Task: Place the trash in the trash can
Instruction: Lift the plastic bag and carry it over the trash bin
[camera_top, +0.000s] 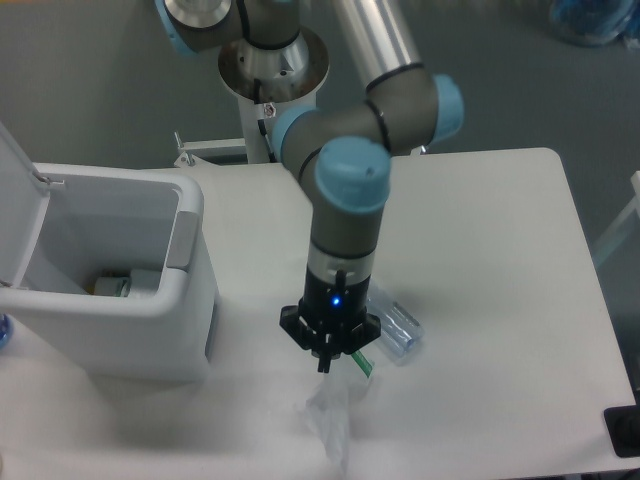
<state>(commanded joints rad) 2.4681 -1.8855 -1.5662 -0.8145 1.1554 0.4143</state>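
Note:
The crumpled translucent wrapper (332, 418) with its green label strip (363, 364) hangs from my closed gripper (323, 362). The gripper points down at a slant, and its fingers look drawn together at the wrapper's top edge. The clear crinkled bottle (397, 327) lies on its side right of the gripper, partly hidden behind it. The white trash can (186, 300) stands at the table's left with its lid (18, 205) swung open. Some items (125, 285) lie at its bottom.
The arm's base (272, 62) stands behind the table's far edge. A dark object (624, 432) sits at the front right corner. The table's front edge runs close below the wrapper.

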